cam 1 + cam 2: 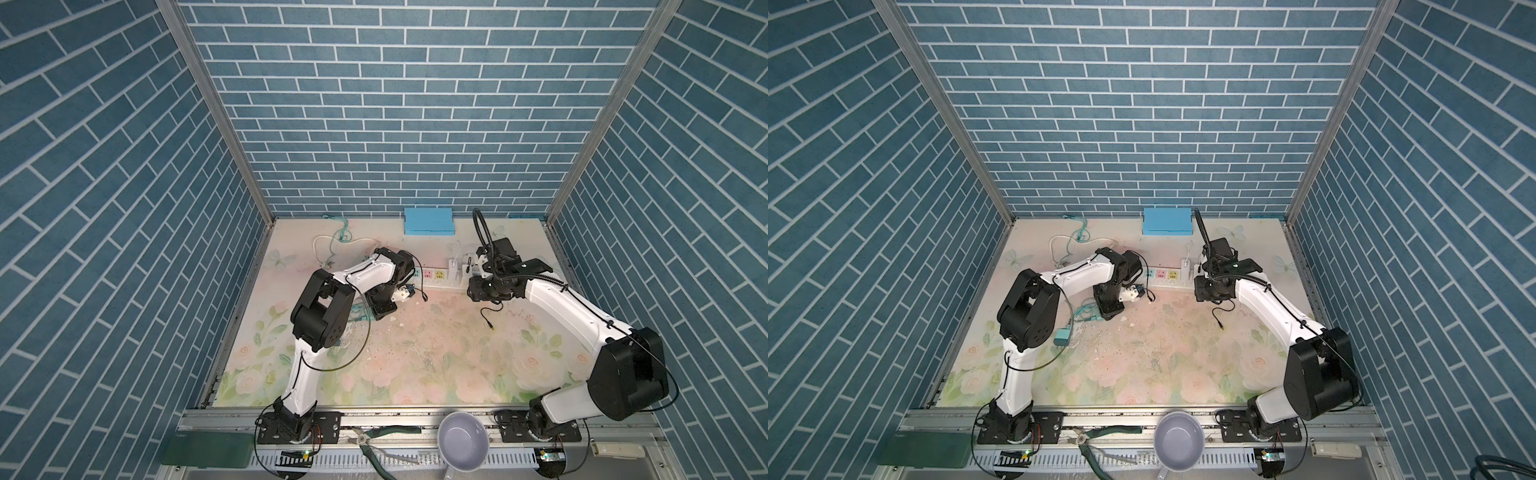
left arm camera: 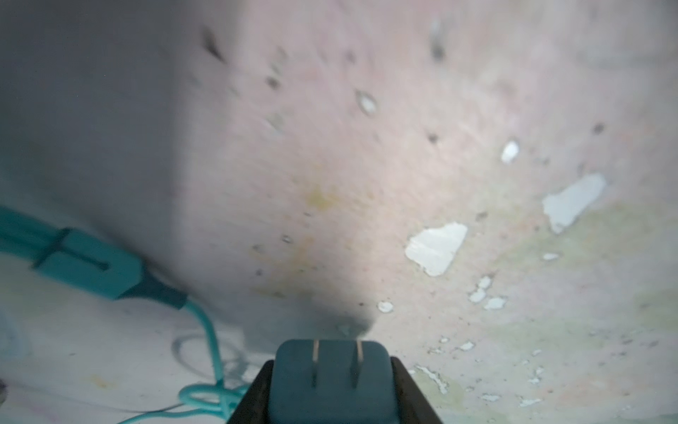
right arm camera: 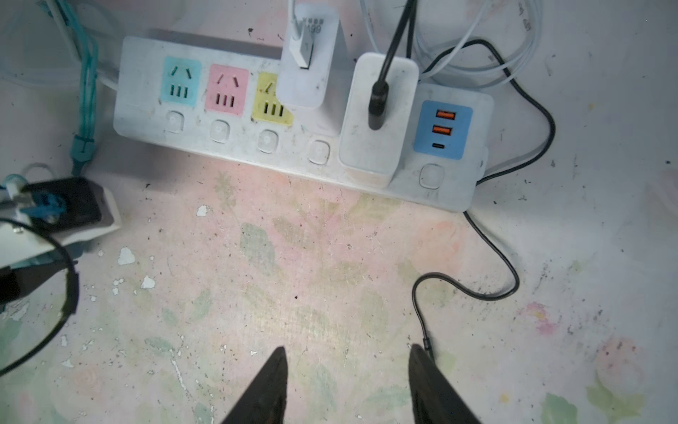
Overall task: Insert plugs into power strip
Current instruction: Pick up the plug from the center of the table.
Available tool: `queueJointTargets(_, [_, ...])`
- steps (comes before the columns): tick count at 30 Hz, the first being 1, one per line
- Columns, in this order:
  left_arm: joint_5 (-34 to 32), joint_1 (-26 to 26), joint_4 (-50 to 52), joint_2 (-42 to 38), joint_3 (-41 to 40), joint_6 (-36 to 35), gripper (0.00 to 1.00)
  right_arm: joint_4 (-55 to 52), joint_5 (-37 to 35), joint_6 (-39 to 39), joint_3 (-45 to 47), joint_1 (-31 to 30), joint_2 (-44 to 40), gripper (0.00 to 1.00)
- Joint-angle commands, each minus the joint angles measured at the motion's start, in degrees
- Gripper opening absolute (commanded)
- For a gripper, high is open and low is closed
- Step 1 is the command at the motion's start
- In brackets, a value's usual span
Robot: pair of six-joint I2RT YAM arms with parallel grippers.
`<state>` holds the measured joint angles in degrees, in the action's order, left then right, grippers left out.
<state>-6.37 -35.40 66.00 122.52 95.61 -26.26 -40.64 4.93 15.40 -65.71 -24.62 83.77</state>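
Observation:
My left gripper (image 2: pixel 332 361) is shut on a mint-teal plug (image 2: pixel 332 389), whose two metal prongs point away from the camera over the floral mat. Its teal cable (image 2: pixel 211 341) loops beside it. A second teal plug (image 1: pixel 1062 336) lies on the mat by the left arm's elbow. The white power strip (image 3: pixel 146 121) lies at the back of the mat, shown in both top views (image 1: pixel 432 284). Two white plugs (image 3: pixel 312 73) (image 3: pixel 378 121) sit in it, next to its free teal, pink and yellow sockets. My right gripper (image 3: pixel 346 352) hangs open and empty in front of the strip.
A thin black cable (image 3: pixel 510 264) runs from one white plug across the mat, close to a right finger. The left wrist (image 3: pixel 55 216) shows beside the strip's end. A light-blue box (image 1: pixel 428 220) stands at the back wall. A bowl (image 1: pixel 462 440) and pliers (image 1: pixel 374 440) lie on the front rail.

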Motion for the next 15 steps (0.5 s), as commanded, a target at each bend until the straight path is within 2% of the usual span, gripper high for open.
queueJointTargets(1, [2.55, -0.27, 7.06, 3.50, 8.07, 9.02, 0.35, -3.21, 2.63, -6.36, -0.17, -2.59, -1.36, 0.51])
queueJointTargets(5, [9.00, -1.24, 13.89, 8.05, 19.27, 15.18, 0.35, -5.44, -2.82, -11.11, -1.14, -9.42, -1.86, 0.52])
queueJointTargets(9, [13.39, -2.18, 21.29, 11.15, 31.16, 18.93, 0.36, -0.95, -9.08, -14.16, 1.88, -14.92, -6.18, 0.51])
queueJointTargets(11, [13.57, -2.70, 24.70, 12.40, 36.40, 19.87, 0.37, 1.87, -12.90, -15.52, 3.57, -18.10, -8.55, 0.51])
queueJointTargets(15, [16.04, -2.06, 23.78, 10.80, 38.49, 22.93, 0.34, 6.08, -20.39, -17.72, 6.28, -25.42, -11.71, 0.51])
